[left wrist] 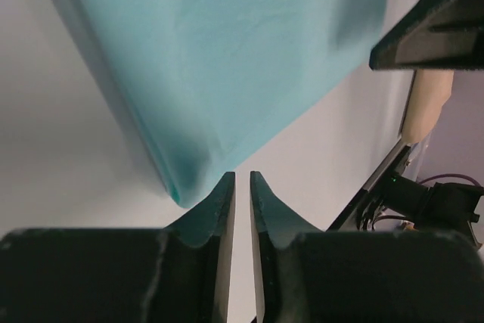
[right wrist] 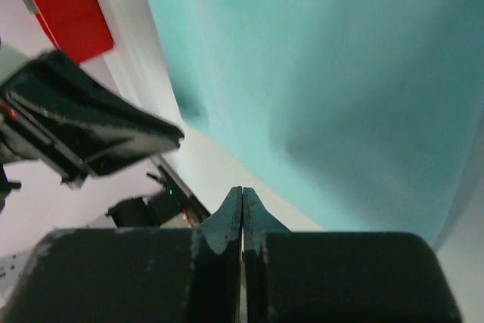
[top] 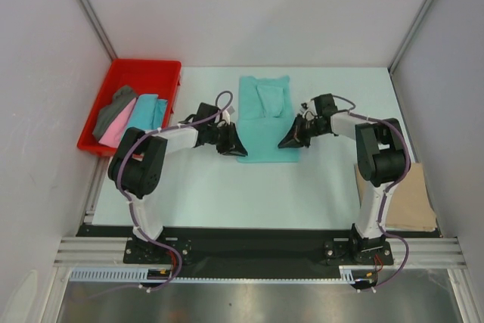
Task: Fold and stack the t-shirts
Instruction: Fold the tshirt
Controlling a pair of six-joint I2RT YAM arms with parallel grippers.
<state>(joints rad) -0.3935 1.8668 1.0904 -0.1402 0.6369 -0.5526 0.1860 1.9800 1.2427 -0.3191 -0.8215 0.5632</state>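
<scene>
Mint green t-shirt (top: 265, 115) is lying mid-frame on the table (top: 227, 194). Left gripper (top: 236, 147) is sitting at its lower left corner, fingers nearly together with a thin gap, gripping nothing. Right gripper (top: 285, 141) is sitting at the lower right corner, fingers pressed together, empty.

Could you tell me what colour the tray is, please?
Red; the tray shows best in the top external view.

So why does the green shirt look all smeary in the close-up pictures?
Left wrist view: the mint green cloth t-shirt smears along its edges, likely camera motion, yet the black fingers look sharp. Right wrist view: same smear, and the red plastic tray blurs too. Top view: everything crisp and evenly lit.
</scene>
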